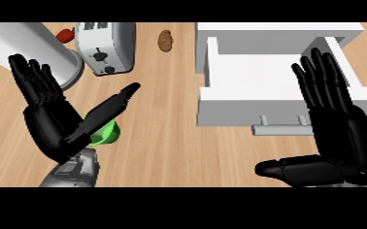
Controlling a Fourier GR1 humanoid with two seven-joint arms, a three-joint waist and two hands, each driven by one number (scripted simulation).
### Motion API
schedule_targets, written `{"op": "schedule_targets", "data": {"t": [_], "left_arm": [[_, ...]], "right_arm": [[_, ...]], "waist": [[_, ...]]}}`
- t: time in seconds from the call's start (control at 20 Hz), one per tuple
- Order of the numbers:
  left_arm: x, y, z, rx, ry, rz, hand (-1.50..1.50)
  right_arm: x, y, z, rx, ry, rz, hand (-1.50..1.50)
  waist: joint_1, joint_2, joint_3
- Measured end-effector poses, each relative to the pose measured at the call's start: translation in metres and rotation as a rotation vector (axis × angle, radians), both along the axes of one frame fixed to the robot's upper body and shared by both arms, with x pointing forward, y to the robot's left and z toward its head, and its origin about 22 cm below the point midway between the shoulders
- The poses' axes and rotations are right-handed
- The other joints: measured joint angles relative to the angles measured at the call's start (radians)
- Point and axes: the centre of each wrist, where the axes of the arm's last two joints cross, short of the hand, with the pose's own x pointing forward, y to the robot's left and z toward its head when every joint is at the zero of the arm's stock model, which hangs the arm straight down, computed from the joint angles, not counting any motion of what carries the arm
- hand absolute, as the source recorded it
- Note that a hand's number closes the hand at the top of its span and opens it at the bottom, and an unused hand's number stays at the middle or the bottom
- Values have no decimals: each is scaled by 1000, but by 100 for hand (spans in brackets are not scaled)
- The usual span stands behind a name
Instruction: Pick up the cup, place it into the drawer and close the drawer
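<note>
A green cup [106, 134] stands on the wooden counter at the lower left, partly hidden behind my left hand's thumb. My left hand [46, 121] is open, fingers straight and pointing up, thumb stretched out to the right across the cup. The white drawer [215, 104] is pulled open at the right, its inside bare, with a grey handle [283, 128] at the front. My right hand [337, 126] is open over the drawer's right side, fingers up, thumb pointing left below the handle.
A white toaster [106, 46] stands at the top left beside a large white and grey appliance [36, 43] with a red item lying between them [64, 35]. A brown cookie-like item [165, 40] lies on the counter near the top middle.
</note>
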Motion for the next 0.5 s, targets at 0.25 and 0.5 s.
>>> {"op": "schedule_targets", "data": {"t": [0.25, 0.5], "left_arm": [[3, -3, -4, -17, 18, 19, -150], [3, 0, -19, -32, 44, 38, -150]], "right_arm": [[-2, -7, 5, 2, 1, -1, -150], [-4, -7, 3, 7, -9, -7, -150]], "waist": [[0, 0, 0], [0, 0, 0]]}}
